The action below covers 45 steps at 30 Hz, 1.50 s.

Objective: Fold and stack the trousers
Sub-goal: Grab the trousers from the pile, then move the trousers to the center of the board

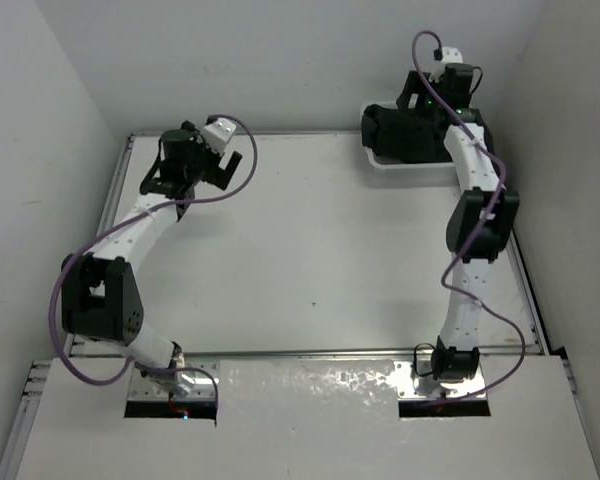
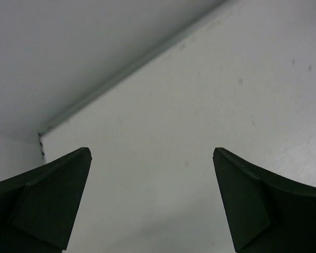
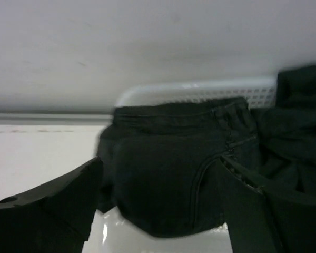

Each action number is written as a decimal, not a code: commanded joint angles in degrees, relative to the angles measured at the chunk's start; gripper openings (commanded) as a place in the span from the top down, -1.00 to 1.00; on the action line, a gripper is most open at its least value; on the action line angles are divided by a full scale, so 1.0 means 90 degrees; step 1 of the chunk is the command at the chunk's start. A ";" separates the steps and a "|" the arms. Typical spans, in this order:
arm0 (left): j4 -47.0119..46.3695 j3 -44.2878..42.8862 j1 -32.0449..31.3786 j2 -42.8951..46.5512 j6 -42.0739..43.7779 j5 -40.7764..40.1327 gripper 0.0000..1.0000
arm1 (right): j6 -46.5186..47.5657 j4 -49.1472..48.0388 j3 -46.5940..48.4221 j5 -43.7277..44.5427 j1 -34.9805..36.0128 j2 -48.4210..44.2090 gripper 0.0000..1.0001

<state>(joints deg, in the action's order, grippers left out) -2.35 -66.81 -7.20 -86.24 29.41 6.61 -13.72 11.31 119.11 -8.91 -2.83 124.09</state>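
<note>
- At the near edge of the tabletop (image 1: 320,260) the two arm bases stand side by side, each with a purple cable (image 1: 65,345) looping next to it.
- The middle of the tabletop is a plain white surface with some small dark marks.
- The left arm reaches toward the far left corner. The left hand (image 2: 151,153) is released: its two dark fingers (image 2: 47,200) stand wide apart, with only white tabletop between them. It holds nothing.
- The right arm stretches along the right side toward the far right corner.
- The right hand (image 3: 159,161) is also released, with its jaws well apart and nothing clamped between them. It is just in front of the trousers (image 3: 163,195); whether the right finger touches the cloth, I cannot tell.
- The trousers are black and lie bunched in a white mesh basket (image 3: 200,95) in the far right corner of the tabletop. One part with a seam and a pocket lies inside the front rim of the basket.
- More dark cloth is piled at the right side of the basket.
- Behind the basket rises the grey back wall (image 1: 280,60).
</note>
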 commanded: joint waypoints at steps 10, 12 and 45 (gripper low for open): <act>0.1951 -0.0097 -0.0001 -0.0457 0.0033 -0.0139 -0.99 | -0.0878 0.0696 0.0534 0.0062 0.0158 0.1758 -0.19; 0.1951 -0.0116 -0.0001 -0.0477 0.0033 -0.0129 -0.98 | -0.0966 0.0512 0.0516 -0.0094 0.0178 0.1817 0.14; 0.1735 -0.0369 -0.0001 0.0324 -0.1294 0.0408 -0.98 | -0.1268 -0.3969 0.0154 -0.1324 0.0919 -0.4431 1.00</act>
<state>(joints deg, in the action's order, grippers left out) 14.46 -65.58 -7.14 -85.71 22.00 8.23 -21.10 -11.14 118.30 -15.53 2.81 87.35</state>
